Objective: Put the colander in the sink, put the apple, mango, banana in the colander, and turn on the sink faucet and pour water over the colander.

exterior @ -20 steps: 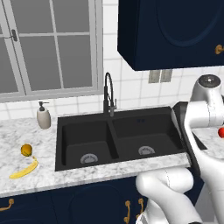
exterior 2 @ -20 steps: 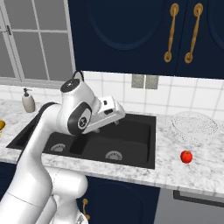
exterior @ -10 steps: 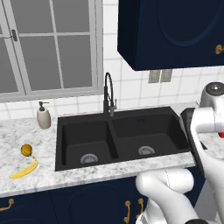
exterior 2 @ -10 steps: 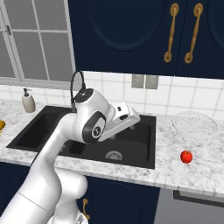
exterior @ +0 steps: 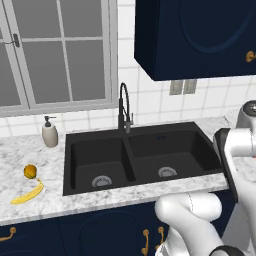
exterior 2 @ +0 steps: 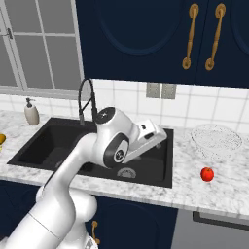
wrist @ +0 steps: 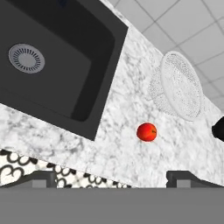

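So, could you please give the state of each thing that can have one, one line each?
colander: upright on the counter, empty
sink: both basins empty
sink faucet: no water running
gripper: open, holding nothing
apple: loose on the counter
banana: lying flat, beside the mango

The sink [exterior: 135, 155] is showing a matt black finish, its drains looking like ribbed silver metal. The counter [exterior 2: 194, 189] is looking like polished speckled grey-white marble. The colander [exterior 2: 216, 141] is appearing white and finely perforated. The apple [wrist: 147, 131] is gleaming glossy red.
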Tool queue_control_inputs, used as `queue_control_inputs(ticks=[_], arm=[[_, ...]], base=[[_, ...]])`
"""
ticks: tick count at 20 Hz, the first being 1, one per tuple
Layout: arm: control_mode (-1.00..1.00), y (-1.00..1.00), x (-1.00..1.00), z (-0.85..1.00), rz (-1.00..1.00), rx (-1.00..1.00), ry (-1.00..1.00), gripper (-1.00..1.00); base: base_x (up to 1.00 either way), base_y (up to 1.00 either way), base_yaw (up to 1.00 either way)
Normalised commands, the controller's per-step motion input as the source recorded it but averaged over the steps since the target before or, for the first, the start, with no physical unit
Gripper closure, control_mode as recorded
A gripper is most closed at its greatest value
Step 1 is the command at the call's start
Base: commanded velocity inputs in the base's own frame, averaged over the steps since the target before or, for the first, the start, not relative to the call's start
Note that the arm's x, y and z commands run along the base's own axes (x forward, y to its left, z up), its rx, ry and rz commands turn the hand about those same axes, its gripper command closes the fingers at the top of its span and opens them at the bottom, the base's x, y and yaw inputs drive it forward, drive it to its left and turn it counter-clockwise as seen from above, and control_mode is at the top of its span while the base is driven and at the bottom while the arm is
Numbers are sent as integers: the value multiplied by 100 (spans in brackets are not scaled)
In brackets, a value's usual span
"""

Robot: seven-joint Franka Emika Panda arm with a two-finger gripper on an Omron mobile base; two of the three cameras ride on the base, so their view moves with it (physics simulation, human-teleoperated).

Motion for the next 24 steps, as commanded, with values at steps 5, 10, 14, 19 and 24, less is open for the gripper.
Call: queue_control_inputs(ticks=[5,10,14,19,24], arm=[[-100,-41,27,0,5,0,0,-100],[-100,-35,53,0,2,-2,14,-100],[-100,-38,65,0,0,-1,19,-100],[-100,-44,65,-9,2,0,14,-100],[-100,-33,31,-30,1,-2,0,-100]], base=[[0,0,0],[0,0,0],[0,0,0],[0,0,0],[0,0,0]])
